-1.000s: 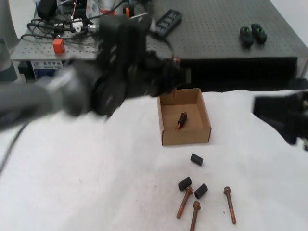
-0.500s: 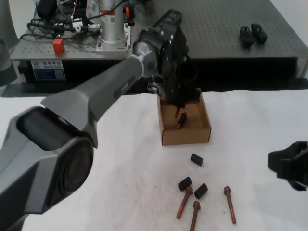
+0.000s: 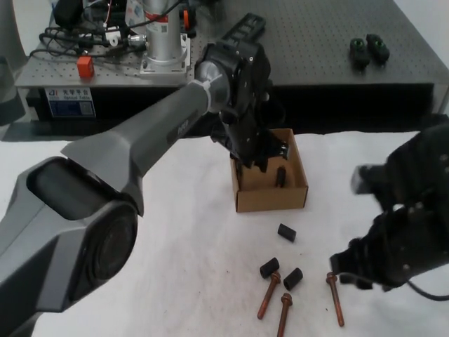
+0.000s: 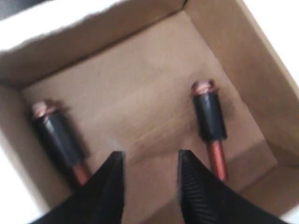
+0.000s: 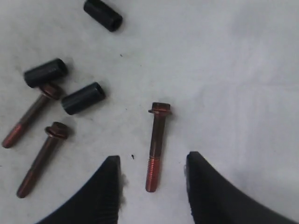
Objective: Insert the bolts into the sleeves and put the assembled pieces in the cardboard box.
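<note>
The cardboard box (image 3: 270, 199) holds two bolts fitted with black sleeves, one (image 4: 210, 122) to one side and the other (image 4: 58, 137) against the opposite wall. My left gripper (image 4: 149, 161) hangs open and empty just above the box floor (image 4: 140, 102), between them; in the high view it (image 3: 263, 158) sits over the box. Three copper bolts (image 5: 157, 140) (image 5: 30, 121) (image 5: 41, 158) and three black sleeves (image 5: 103, 14) (image 5: 45, 72) (image 5: 83, 98) lie loose on the white cloth. My right gripper (image 5: 152, 159) is open above the rightmost bolt (image 3: 334, 298), its fingers either side of the threaded end.
A white cloth (image 3: 140, 267) covers the bench. Behind the box stands a dark perforated table (image 3: 316, 42) with cables, an orange block (image 3: 85, 67) and two black-green parts (image 3: 368, 49). The left arm's long grey link (image 3: 105, 154) stretches across the left of the high view.
The left arm swung in and settled over the box, where a second sleeved bolt now lies. The right arm came in from the right edge to above the rightmost loose bolt.
</note>
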### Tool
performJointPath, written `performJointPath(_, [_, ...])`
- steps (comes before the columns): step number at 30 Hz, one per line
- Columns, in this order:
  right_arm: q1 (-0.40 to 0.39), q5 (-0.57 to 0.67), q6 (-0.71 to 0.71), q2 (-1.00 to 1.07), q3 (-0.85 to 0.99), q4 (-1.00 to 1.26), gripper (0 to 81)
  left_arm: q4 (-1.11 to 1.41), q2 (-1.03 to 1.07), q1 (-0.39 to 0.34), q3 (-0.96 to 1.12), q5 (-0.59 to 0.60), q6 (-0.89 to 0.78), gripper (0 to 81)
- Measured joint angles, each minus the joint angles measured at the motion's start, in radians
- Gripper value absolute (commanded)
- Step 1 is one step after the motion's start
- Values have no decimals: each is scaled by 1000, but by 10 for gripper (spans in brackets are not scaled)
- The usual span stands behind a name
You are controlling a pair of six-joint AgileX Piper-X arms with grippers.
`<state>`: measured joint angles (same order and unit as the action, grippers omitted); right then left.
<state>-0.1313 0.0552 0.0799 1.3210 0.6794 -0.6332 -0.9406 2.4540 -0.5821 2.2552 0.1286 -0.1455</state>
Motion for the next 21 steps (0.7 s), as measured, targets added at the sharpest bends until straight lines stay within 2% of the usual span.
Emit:
performJointPath(8, [0, 0, -22, 209, 4, 90, 324, -67, -205, 0, -83, -4, 64, 242])
performJointPath(11, [0, 0, -41, 248, 8, 137, 324, -32, -352, 0, -242, -4, 89, 242])
performJointPath(14, [0, -1, -44, 274, 17, 184, 315, 28, -410, -5, -454, -4, 89, 242])
performJointPath(16, [0, -5, -44, 281, 21, 197, 255, 42, -442, -11, -533, -4, 89, 242])
performJointPath(21, [0, -14, -80, 286, 25, 198, 4, 55, -481, -59, -691, -4, 140, 242])
